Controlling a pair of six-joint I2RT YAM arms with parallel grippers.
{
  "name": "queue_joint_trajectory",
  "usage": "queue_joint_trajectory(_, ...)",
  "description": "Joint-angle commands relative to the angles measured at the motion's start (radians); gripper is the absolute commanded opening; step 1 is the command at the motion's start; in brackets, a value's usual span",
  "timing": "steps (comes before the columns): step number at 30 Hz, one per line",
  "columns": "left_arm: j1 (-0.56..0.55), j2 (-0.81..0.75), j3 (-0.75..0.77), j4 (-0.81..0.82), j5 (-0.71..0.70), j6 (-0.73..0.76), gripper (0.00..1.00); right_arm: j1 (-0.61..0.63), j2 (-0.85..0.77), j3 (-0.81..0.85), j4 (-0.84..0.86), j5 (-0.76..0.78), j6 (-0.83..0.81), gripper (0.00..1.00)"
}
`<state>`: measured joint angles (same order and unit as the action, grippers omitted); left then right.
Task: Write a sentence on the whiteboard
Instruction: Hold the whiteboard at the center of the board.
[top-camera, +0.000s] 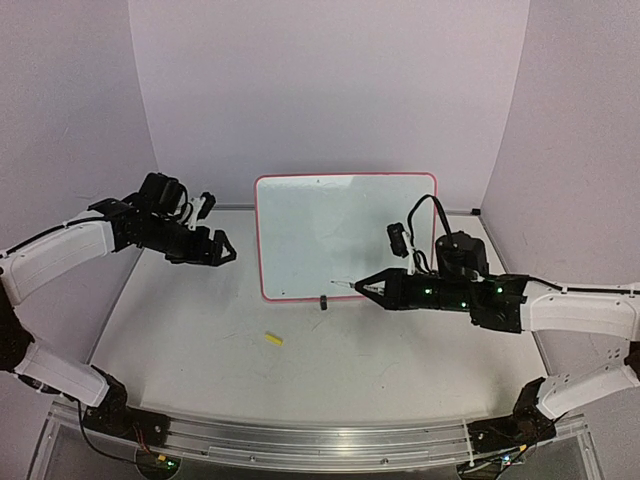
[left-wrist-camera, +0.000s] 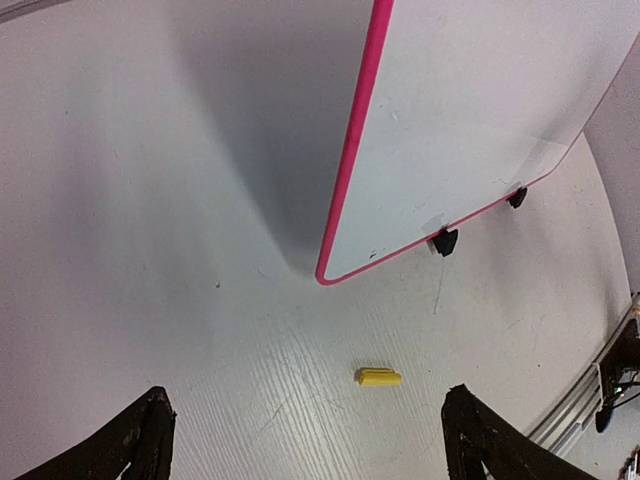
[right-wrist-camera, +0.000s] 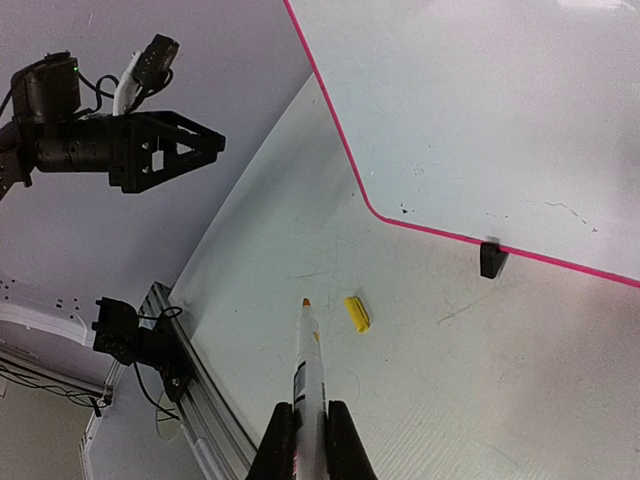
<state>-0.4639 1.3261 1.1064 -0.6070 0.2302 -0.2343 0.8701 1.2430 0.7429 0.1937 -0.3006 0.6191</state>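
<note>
Zero writing on whiteboard (top-camera: 330, 230) yet: right end effector (right-wrist-camera: 308, 430) clamped on uncapped marker (right-wrist-camera: 308, 360), left end effector (left-wrist-camera: 305, 400) wide open, empty; next, bring tip onto board face

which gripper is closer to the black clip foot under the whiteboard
Right. The right gripper, shut on a marker, sits just right of the clip foot in the top view. The left gripper hangs open beyond the whiteboard's left edge, farther off.
</note>
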Motion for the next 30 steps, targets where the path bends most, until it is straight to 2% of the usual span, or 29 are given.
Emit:
queue_joint_trajectory(1, 0.077, 0.063, 0.051, 0.214, 0.221, 0.104, 0.91, -0.065, 0.067, 0.112, 0.021, -0.135, -0.059, 0.00)
queue_joint_trajectory(5, 0.113, 0.159, 0.100, 0.318, 0.363, 0.144, 0.90, -0.087, 0.140, 0.195, 0.020, -0.193, -0.096, 0.00)
queue_joint_trajectory(11, 0.132, 0.335, 0.243, 0.323, 0.493, 0.229, 0.86, -0.104, 0.264, 0.337, 0.016, -0.230, -0.128, 0.00)
queue_joint_trajectory(16, 0.146, 0.437, 0.335, 0.312, 0.539, 0.287, 0.74, -0.127, 0.382, 0.471, 0.008, -0.251, -0.142, 0.00)
queue_joint_trajectory(20, 0.157, 0.479, 0.361, 0.321, 0.549, 0.302, 0.63, -0.129, 0.472, 0.602, -0.069, -0.246, -0.194, 0.00)
queue_joint_trajectory(30, 0.165, 0.490, 0.367, 0.311, 0.624, 0.350, 0.39, -0.129, 0.624, 0.811, -0.118, -0.255, -0.230, 0.00)
